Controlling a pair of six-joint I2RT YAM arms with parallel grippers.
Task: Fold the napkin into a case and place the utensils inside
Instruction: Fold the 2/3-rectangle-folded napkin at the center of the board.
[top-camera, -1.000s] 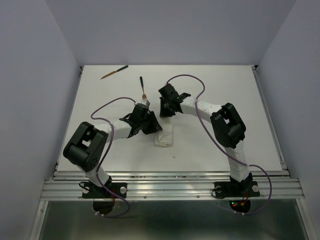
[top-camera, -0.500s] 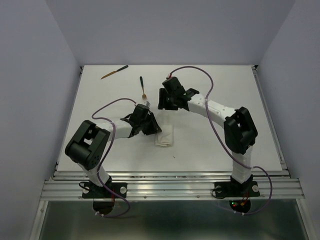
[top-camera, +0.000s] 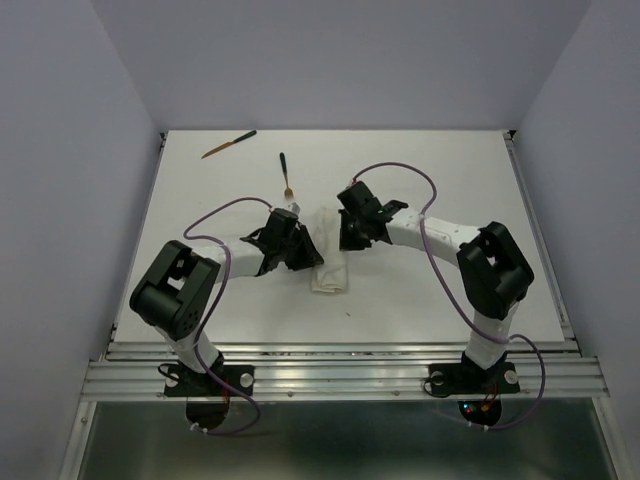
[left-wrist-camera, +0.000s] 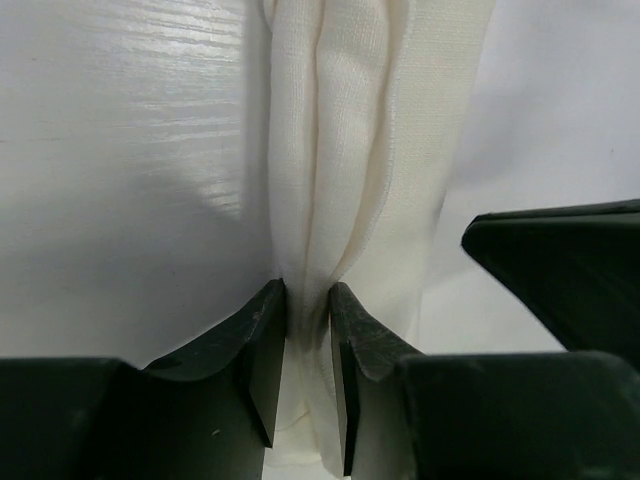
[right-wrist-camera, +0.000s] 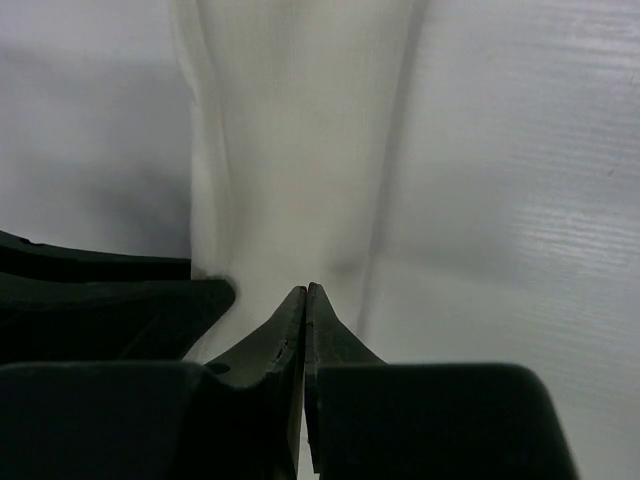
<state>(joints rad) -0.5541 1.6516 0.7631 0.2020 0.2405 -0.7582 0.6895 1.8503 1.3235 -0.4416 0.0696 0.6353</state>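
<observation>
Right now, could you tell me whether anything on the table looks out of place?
The napkin is bunched into ridges in the left hand's pinch instead of lying flat; nothing else stands out.

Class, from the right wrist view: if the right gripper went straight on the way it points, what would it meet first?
The napkin, probably: the right gripper, shut, has its tips right at the white cloth stretching straight ahead. Whether they already touch is unclear.

The overhead view looks down on the whole table (top-camera: 450, 170) — both wrist views sit close on the same napkin (left-wrist-camera: 340, 150).
</observation>
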